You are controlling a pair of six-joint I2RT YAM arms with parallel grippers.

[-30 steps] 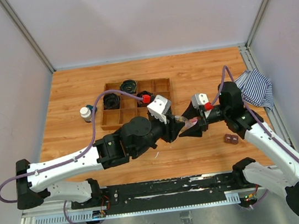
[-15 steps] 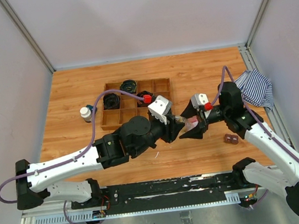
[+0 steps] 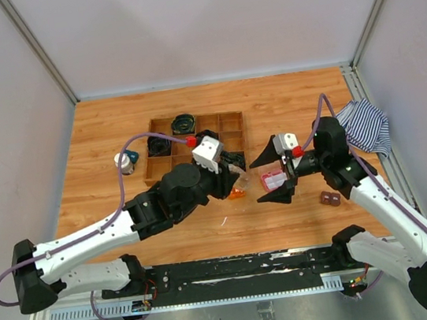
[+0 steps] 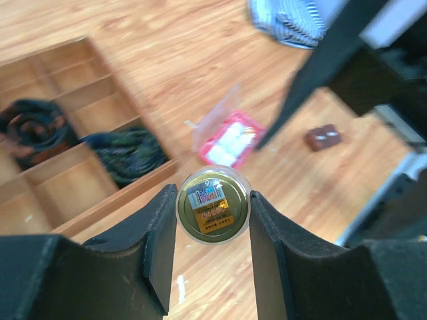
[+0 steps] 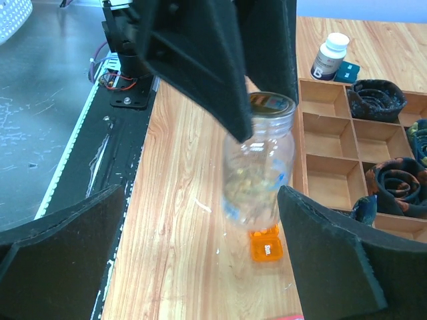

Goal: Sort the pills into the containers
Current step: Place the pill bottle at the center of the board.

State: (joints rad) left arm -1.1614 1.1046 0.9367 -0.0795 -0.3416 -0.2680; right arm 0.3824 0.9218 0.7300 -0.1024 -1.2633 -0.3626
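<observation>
Nearest the bases, a small brown piece (image 3: 330, 198) lies at the right gripper's 4 o'clock. The right gripper (image 5: 201, 189) stands spread wide, holding nothing; seen from overhead, the pink box (image 3: 273, 179) lies between its fingers. At the box's 9 o'clock, the left gripper (image 4: 212, 200) pinches the clear vial (image 5: 260, 160), near the orange block (image 5: 265, 245). Farther off sits the wooden tray (image 3: 232, 125), with the white-capped dark bottle (image 3: 124, 162) at its 9 o'clock.

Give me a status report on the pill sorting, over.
Left gripper shut on clear vial, held tilted. Right gripper open, empty, by pink box. Orange block close by vial.
</observation>
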